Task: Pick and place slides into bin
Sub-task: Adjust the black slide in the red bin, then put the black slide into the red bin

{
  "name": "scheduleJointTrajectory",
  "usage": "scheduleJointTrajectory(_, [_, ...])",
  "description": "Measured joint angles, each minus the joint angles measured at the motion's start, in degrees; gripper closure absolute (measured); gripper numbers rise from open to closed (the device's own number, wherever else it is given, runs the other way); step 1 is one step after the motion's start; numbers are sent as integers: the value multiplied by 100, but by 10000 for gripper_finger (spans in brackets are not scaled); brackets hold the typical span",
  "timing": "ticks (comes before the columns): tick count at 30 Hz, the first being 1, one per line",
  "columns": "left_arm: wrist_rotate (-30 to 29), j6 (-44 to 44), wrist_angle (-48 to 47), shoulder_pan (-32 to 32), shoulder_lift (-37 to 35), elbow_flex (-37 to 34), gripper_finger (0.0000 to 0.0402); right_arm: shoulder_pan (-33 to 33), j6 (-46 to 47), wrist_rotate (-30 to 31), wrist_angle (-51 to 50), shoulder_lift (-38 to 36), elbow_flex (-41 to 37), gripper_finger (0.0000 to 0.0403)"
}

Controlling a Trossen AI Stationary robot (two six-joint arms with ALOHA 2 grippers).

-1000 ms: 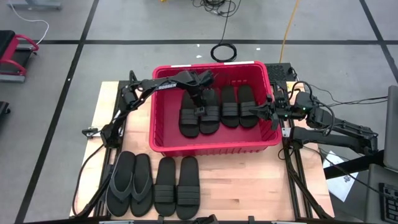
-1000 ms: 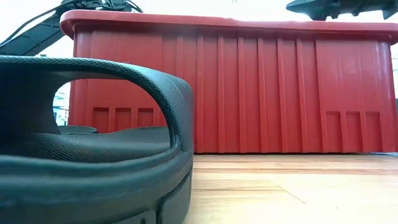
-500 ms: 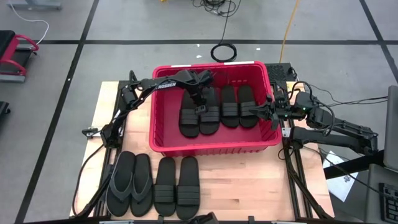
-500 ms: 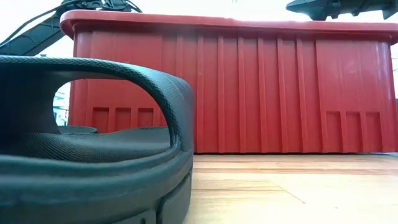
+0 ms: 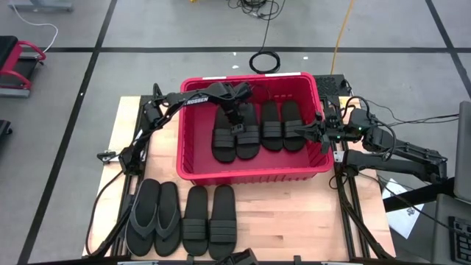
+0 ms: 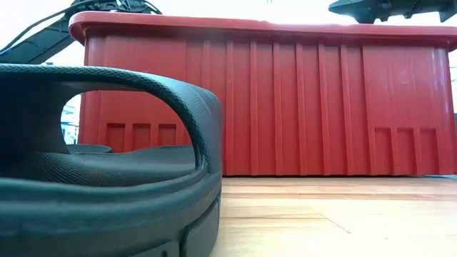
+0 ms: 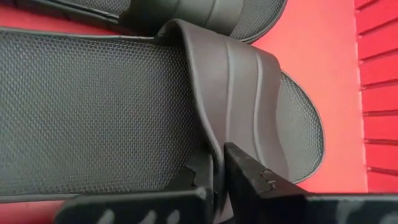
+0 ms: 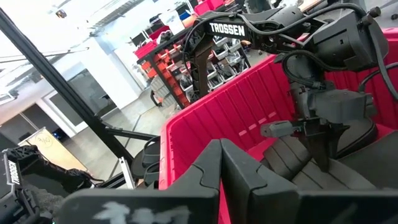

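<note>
The red bin (image 5: 254, 174) stands at the table's far middle with several black slides on its floor. My left gripper (image 5: 236, 126) reaches down into the bin and is shut on one of the left-hand slides (image 7: 112, 112). My right gripper (image 5: 307, 131) hangs shut and level over the bin's right rim, touching nothing. Two grey flip-flops (image 5: 154, 218) and two strapped slides (image 5: 210, 221) lie flat on the table near its front edge, left of centre. One slide (image 6: 107, 178) fills the low view's foreground. My left gripper pinches the edge of the slide's ribbed strap (image 7: 214, 146) between its two fingers, at the side of the arch. One finger (image 7: 200, 177) stands on the footbed side, the other finger (image 7: 249, 174) on the strap's outer face. The fingers slant down from the far left. The slide's sole lies flat on the bin floor.
The bin's tall ribbed wall (image 6: 285, 100) rises between the table's front and the slides inside. Bare wood (image 5: 294, 213) lies to the right of the slides on the table. Cables run along both table sides.
</note>
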Motion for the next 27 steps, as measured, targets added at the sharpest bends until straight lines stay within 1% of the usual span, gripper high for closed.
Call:
scheduleJointTrajectory(4, [-64, 211, -1, -4, -40, 0, 342, 0, 0, -9, 0, -2, 0, 403])
scheduleJointTrajectory(8, [-212, 257, 49, -20, -115, 7, 287, -2, 11, -15, -2, -4, 0, 403])
scheduleJointTrajectory(12, [-406, 484, 9, -24, -147, 84, 227, 2, 3, -17, -3, -3, 0, 403])
scheduleJointTrajectory(15, [-738, 613, -5, -84, -180, 218, 186, 3, -2, -18, -4, -4, 2, 403])
scheduleJointTrajectory(18, [-939, 732, -205, -159, -180, 529, 153, 3, -26, -20, -4, -4, 2, 403])
scheduleJointTrajectory(22, [-950, 851, -528, -271, -180, 1140, 124, 3, -136, -20, -7, -4, 0, 403])
scheduleJointTrajectory(27, [-957, 901, -1493, -445, -183, 2342, 109, 3, -339, -21, -7, -4, 1, 403])
